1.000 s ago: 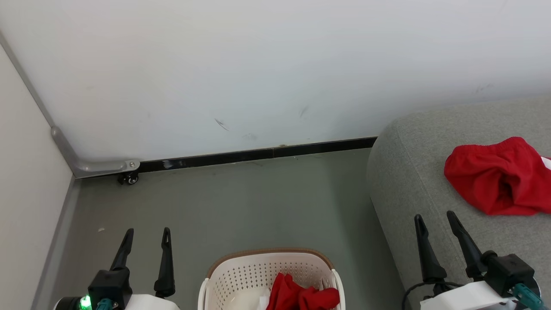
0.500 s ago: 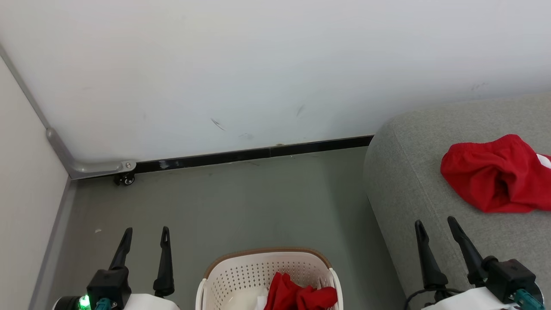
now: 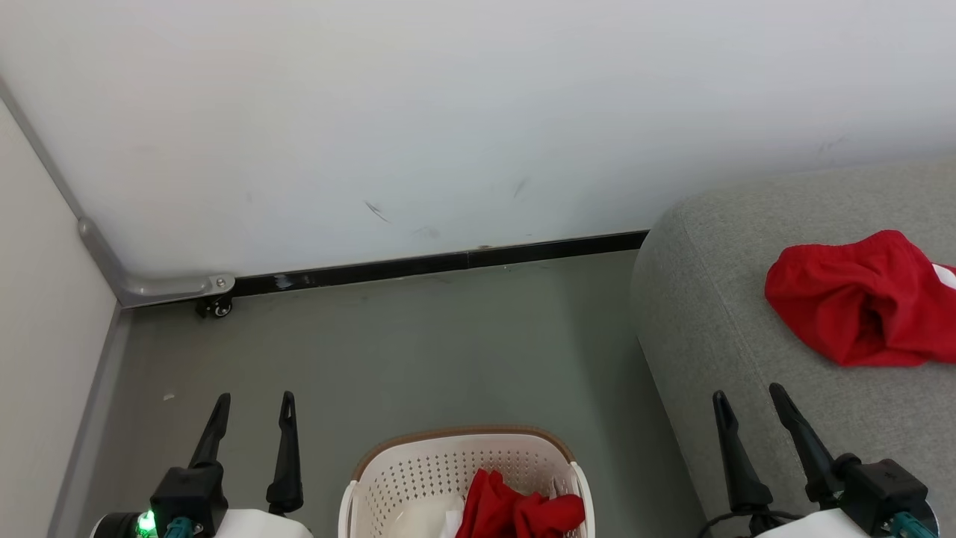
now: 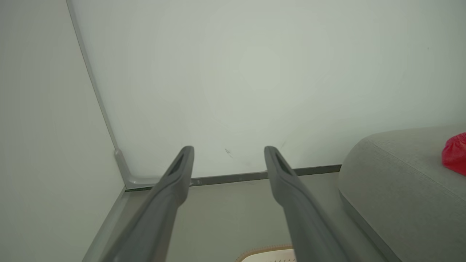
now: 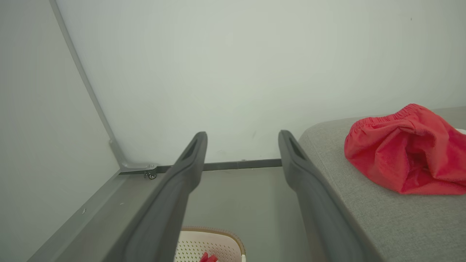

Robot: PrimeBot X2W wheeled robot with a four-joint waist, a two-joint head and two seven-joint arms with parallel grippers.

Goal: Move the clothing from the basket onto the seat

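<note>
Nothing's really moved on the scene itself. My head view just drifted a hair, so everything sits a touch up and left of where it was a second ago, and my right gripper shows slightly lower in it. That's about it.

Both pairs of fingers are spread wide with nothing between them. From the head view, my left gripper hangs over the floor to the left of the basket, and the right one lines up with the near end of the sofa.

Clothes are split two ways:
- One red piece lies crumpled on the sofa, well past my right fingertips, with a bit of white showing at its right edge.
- More red cloth is bunched in the right half of the basket, with some white cloth just beside it.

That basket stands on the floor between my two grippers, cut off by the bottom edge, near the sofa but not touching it. Both wrist views point at the pale wall past my fingers.
</note>
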